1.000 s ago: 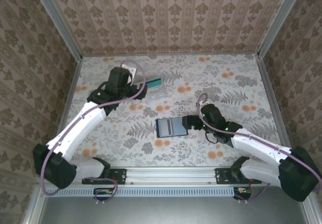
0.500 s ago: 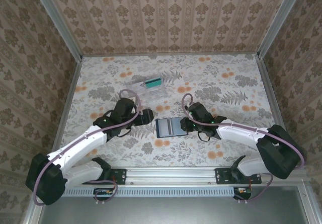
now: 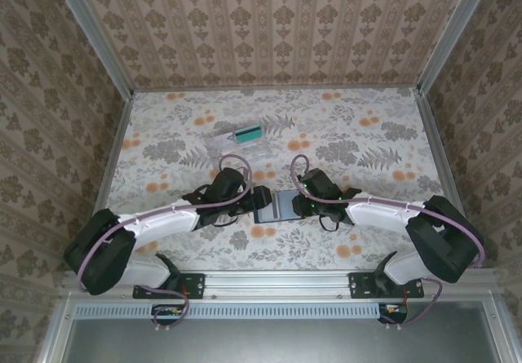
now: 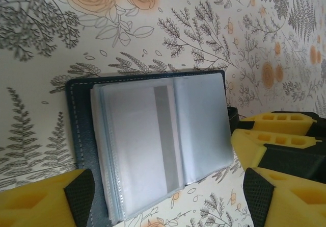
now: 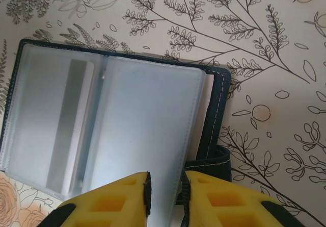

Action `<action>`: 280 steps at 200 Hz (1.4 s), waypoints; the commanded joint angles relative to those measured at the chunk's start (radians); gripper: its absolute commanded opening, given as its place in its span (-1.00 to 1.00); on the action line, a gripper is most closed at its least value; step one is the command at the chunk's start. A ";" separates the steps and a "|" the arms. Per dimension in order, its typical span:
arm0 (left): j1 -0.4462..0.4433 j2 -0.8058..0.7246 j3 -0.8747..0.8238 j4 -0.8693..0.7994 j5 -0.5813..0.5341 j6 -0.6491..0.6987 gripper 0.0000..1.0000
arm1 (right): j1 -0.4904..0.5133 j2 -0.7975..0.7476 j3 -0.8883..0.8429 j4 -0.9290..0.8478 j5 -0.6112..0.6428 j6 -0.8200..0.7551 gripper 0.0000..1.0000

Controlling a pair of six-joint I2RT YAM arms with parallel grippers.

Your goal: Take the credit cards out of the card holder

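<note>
Card holder (image 3: 277, 205) open flat at mid-counter (image 3: 367, 126); extraction step just starting
Right gripper (image 5: 165, 191): jaws narrow, pinching the near edge of a clear sleeve leaf (image 5: 142, 120). Left gripper (image 3: 247, 197): jaws wide, either side of the holder's edge, gripping nothing. Pale credit card (image 4: 137, 135) with grey stripe sits inside a sleeve; teal card (image 3: 248, 132) lies in the clear box (image 3: 224, 141) further back. Next move, as judged: right pins the holder, left closes on the card's edge and slides it out along its pocket
</note>
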 commanded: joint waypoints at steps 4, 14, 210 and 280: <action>-0.011 0.024 0.000 0.107 0.042 -0.041 0.57 | 0.011 0.026 -0.015 -0.006 0.020 0.015 -0.50; -0.012 0.035 -0.005 0.132 0.050 -0.049 0.56 | 0.012 0.030 -0.015 -0.005 0.020 0.018 -0.51; -0.020 0.173 0.013 0.137 0.077 -0.053 0.50 | 0.018 0.033 -0.021 -0.003 0.026 0.034 -0.51; -0.038 0.117 0.035 0.093 0.059 -0.009 0.51 | 0.018 0.039 -0.022 0.000 0.027 0.037 -0.51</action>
